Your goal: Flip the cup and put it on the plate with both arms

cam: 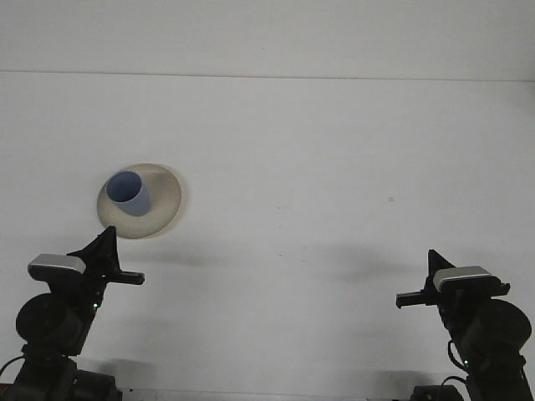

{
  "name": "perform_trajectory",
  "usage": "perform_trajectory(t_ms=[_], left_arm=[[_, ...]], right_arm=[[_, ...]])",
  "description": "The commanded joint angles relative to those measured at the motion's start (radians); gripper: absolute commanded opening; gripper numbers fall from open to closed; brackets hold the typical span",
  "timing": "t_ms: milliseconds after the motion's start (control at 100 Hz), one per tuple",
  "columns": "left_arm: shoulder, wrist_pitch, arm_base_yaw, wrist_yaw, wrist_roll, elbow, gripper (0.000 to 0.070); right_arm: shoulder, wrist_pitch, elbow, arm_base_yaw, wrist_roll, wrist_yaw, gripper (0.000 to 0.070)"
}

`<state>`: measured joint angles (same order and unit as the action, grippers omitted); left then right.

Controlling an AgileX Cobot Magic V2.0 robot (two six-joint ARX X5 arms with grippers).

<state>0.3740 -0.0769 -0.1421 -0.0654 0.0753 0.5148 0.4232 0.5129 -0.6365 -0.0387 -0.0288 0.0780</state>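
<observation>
Judging the step: the blue cup already stands on the cream plate, its mouth facing up toward the camera, so the work looks done or all but done; what is left, as I read it, is to draw both arms clear.
Cup position: it sits about the middle of the plate, upright and touched by neither arm.
Left end effector: it hangs low at the near edge of the surface, just below the plate and apart from it; I cannot tell whether its fingers are apart or together, since it is seen edge-on.
Right end effector: it is parked low on the far right, well apart from the plate, holding nothing that shows; here too I cannot tell how the fingers stand.
Doing it well: any move of the left arm should go back and down, away from the plate's near rim, because a forward sweep could nudge the plate and tip the cup.
Open room: the whole middle and right of the surface is bare, so the right arm has free travel.
Edges: the back edge runs well behind the plate, and the plate lies well in from the left.
</observation>
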Motion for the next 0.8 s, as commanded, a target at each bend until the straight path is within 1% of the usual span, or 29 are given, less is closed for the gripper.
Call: perform_trajectory(t_ms=[0,100,260,410,590,790], left_arm=[[-0.046,0.069,0.010,-0.006,-0.011,-0.055,0.0012],[-0.140,0.113,0.033,-0.006,-0.011,-0.150,0.0012],[-0.275,0.116,0.079,-0.006,-0.011,-0.281,0.0012],[-0.364,0.123,0.092,-0.006,-0.011,-0.373,0.0012],[-0.371,0.149,0.092,-0.002,-0.007,-0.436,0.0012],[-0.371,0.257,0.091,0.022,-0.008,-0.501,0.0012]], right_arm=[[0.003,-0.011,-0.008,-0.001,0.006,0.000,0.0000],[0.003,-0.011,-0.008,-0.001,0.006,0.000,0.0000],[0.003,-0.011,-0.008,-0.001,0.006,0.000,0.0000],[0.003,-0.011,-0.008,-0.001,0.006,0.000,0.0000],[0.003,-0.012,-0.008,-0.001,0.006,0.000,0.0000],[0.003,-0.012,-0.008,-0.001,0.006,0.000,0.0000]])
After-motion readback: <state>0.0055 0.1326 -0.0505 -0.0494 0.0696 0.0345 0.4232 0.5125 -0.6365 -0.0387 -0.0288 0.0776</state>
